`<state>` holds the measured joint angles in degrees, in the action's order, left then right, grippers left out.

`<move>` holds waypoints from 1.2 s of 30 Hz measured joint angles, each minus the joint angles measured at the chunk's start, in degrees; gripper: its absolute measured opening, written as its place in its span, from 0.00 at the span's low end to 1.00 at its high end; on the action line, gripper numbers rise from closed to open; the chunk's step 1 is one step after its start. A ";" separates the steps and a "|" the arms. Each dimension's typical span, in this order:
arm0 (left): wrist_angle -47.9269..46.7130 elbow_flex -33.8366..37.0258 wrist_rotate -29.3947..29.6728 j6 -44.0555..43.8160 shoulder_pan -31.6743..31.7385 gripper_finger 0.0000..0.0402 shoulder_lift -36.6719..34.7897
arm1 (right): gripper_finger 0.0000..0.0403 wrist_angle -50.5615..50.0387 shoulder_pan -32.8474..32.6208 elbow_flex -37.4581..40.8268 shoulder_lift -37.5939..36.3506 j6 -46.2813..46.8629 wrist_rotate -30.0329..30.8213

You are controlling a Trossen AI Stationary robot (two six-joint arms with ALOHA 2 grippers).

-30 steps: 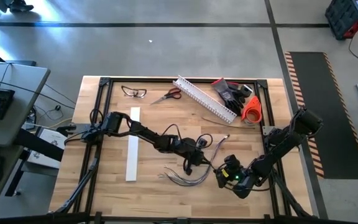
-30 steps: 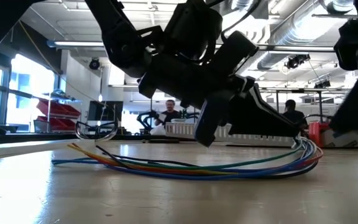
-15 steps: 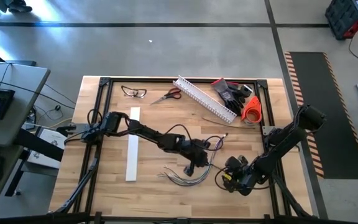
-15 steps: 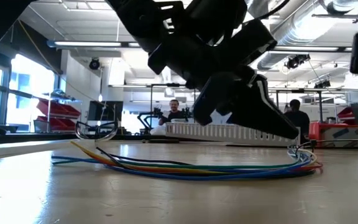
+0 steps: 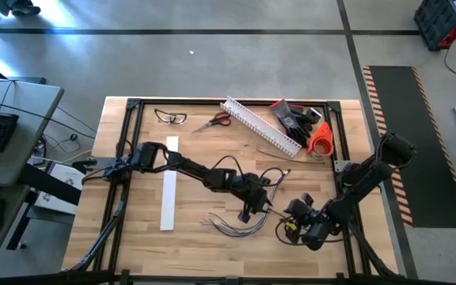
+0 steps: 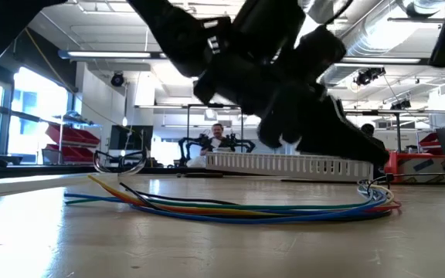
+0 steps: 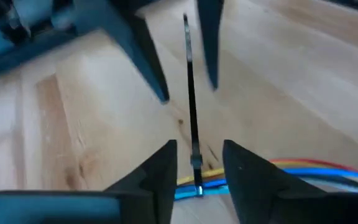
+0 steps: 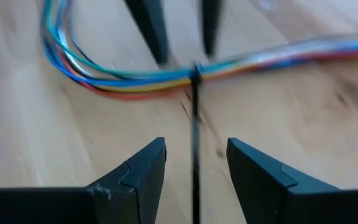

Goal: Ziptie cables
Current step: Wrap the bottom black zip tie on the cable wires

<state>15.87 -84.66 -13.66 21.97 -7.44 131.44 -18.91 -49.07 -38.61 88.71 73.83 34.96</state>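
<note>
The cables lie as a limp multicoloured bundle on the wooden table, in a shallow curve in the low view. A thin dark ziptie is looped round the bundle and runs straight out from it. My left gripper hovers just above the bundle. It is open, and the strip passes freely between its fingers. My right gripper faces it from the right. It is open too, its fingers standing either side of the strip's free end.
A white slotted channel, scissors, glasses, black gloves and an orange object lie along the far edge. A flat white strip lies on the left. People stand in the room behind.
Both grippers have gone from shut to open. The left arm has barely moved. The bundle's right end has sunk lower onto the table.
</note>
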 joint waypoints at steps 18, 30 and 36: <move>2.57 0.07 1.63 -0.87 0.20 0.29 1.86 | 0.40 1.37 -1.35 0.00 0.00 -0.36 4.50; 4.92 0.07 1.81 -1.93 0.20 0.27 3.45 | 0.40 2.69 -1.35 0.00 0.02 -0.35 4.51; 5.17 0.07 1.91 -2.36 0.20 0.19 3.45 | 0.40 2.68 -1.35 0.00 0.02 -0.36 4.38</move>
<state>21.03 -84.60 -11.75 19.62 -7.25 134.89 -16.23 -50.41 -38.61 88.73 73.47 39.34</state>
